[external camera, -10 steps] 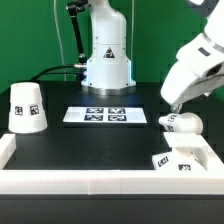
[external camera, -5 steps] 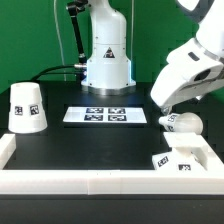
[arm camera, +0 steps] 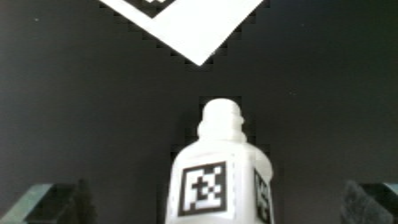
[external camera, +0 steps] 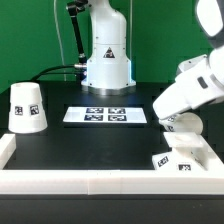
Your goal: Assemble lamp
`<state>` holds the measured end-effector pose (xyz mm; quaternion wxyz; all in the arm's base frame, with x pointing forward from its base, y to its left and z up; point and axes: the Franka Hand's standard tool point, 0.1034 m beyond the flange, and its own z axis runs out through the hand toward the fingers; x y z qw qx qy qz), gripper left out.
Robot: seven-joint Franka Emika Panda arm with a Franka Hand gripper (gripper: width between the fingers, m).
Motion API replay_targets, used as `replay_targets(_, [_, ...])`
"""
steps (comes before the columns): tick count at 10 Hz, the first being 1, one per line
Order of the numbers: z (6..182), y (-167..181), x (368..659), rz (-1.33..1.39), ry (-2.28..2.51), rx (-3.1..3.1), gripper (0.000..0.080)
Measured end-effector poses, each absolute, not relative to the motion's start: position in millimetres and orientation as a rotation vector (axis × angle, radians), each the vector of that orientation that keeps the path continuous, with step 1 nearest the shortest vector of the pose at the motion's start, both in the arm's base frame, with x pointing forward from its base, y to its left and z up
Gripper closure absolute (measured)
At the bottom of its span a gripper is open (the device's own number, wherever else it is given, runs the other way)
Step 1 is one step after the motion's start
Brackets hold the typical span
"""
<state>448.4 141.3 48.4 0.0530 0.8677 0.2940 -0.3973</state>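
The bulb (external camera: 188,123) lies on its side on the black table at the exterior view's right, a tag on its body. My gripper (external camera: 165,118) has come down over it and stands open. In the wrist view the bulb (arm camera: 222,170) lies between the two dark fingers (arm camera: 45,200), with a gap on each side and its narrow end pointing away. Just in front of the bulb sits the flat base block (external camera: 180,158). The cup-shaped shade (external camera: 27,106) stands far off at the exterior view's left.
The marker board (external camera: 107,115) lies mid-table, and its corner (arm camera: 178,25) shows ahead of the bulb. The white robot pedestal (external camera: 107,55) stands behind it. A raised white rim (external camera: 90,181) runs along the table's front and left edges.
The arm has come down and toward the exterior view's left, bringing the open gripper low around the bulb. The lamp parts have not moved.
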Motion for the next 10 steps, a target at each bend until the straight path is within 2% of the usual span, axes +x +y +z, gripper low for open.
replay_targets(3, [46.6, 150.1, 451.3, -1.181, 0.900, 2.642, 0.0100])
replay_targets(10, [15.3, 154.1, 454.0, -1.092, 0.947, 2.694, 0.0100])
